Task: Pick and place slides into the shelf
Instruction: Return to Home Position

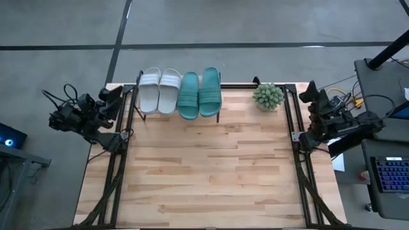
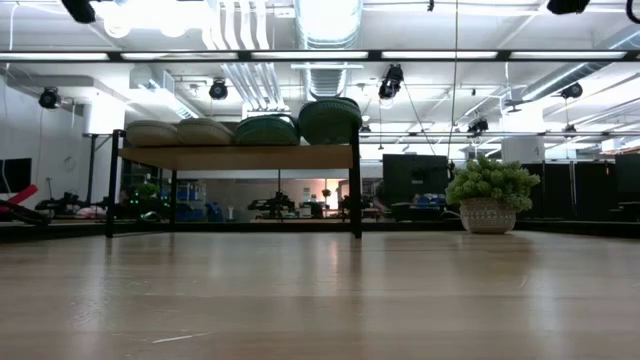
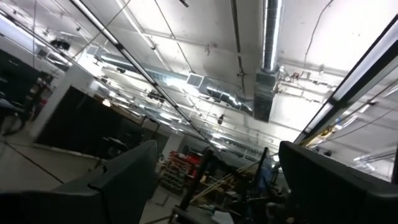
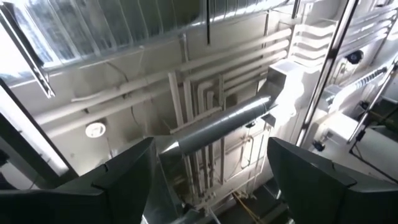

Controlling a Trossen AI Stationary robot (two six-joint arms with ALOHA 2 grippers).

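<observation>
- The floor (image 1: 255, 22) around my table is grey concrete, crossed by dark seam lines (image 1: 192, 46).
- My tabletop (image 1: 211, 179) is pale jointed wood.
- A small potted plant (image 2: 490, 195) stands at its far edge.
- Overhead runs a round silver air duct (image 3: 268, 56), with bright strip lights (image 3: 367, 68) beside it.
- White pipes (image 4: 199, 118) cross the ceiling.
- A blue-lit keyboard (image 1: 391, 174) sits off to my right.
</observation>
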